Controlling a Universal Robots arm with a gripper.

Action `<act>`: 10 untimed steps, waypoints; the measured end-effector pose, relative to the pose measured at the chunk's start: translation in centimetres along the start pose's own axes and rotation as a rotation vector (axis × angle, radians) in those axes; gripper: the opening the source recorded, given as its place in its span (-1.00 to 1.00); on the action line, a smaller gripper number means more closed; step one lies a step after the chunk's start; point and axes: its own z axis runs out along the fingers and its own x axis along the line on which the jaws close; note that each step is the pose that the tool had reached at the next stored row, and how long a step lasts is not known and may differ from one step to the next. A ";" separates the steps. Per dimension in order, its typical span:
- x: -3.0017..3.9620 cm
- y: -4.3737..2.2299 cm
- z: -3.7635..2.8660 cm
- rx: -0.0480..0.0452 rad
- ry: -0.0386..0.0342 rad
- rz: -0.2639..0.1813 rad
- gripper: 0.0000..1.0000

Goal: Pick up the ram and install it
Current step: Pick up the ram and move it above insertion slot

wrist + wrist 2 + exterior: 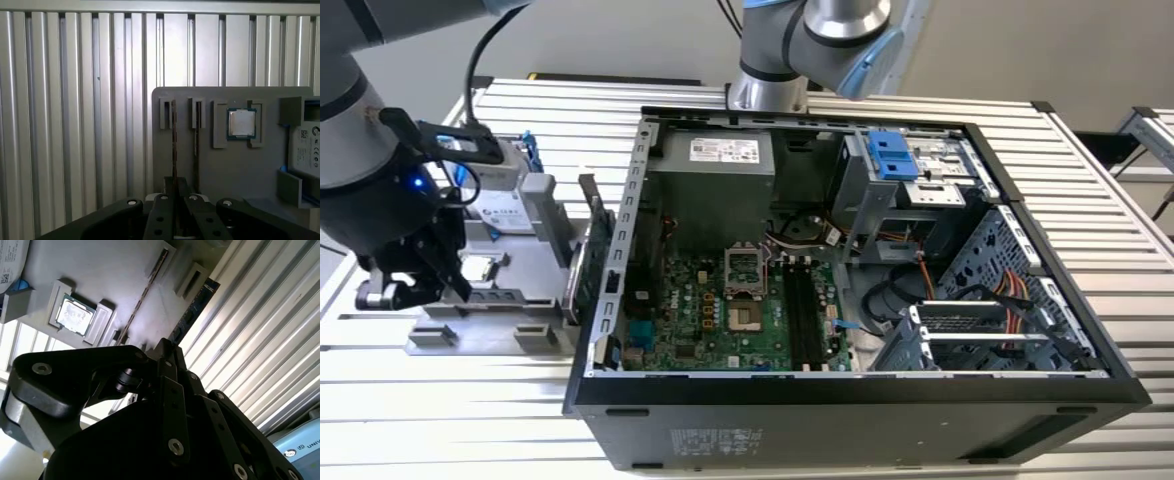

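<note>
Pincer (175, 186) is pinching the ram (174, 140), a thin dark strip raised clear of the slot nearest one edge of the matte grey holder (225, 165), sitting on the ribbed metal surface (75, 125).

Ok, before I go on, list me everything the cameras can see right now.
table: 1, ribbed silver, under everything
computer case: 1, black, open, middle of the table
motherboard: 1, green, inside the case
holder: 1, grey, on the table at the exterior view's left of the case
expansion card: 1, green, upright between holder and case
ram: 1, dark, in the gripper, raised clear of the slot nearest the holder's edge
second stick: 1, dark, next slot
processor: 1, silver, holder pocket
hard drive: 1, silver, blue trim, on the holder
arm: 1, grey
gripper: 1, black, at the ram's end
</note>
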 end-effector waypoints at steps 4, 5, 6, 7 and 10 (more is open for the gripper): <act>-0.02 0.00 -0.46 0.0000 -0.0004 0.000 -1.00; -0.02 0.01 -0.60 0.0000 -0.0006 0.000 -1.00; -0.03 0.01 -0.73 -0.0001 -0.0006 0.000 -1.00; -0.03 0.01 -0.84 -0.0001 -0.0009 0.000 -1.00; -0.05 0.01 -1.14 0.0000 -0.0013 0.000 -1.00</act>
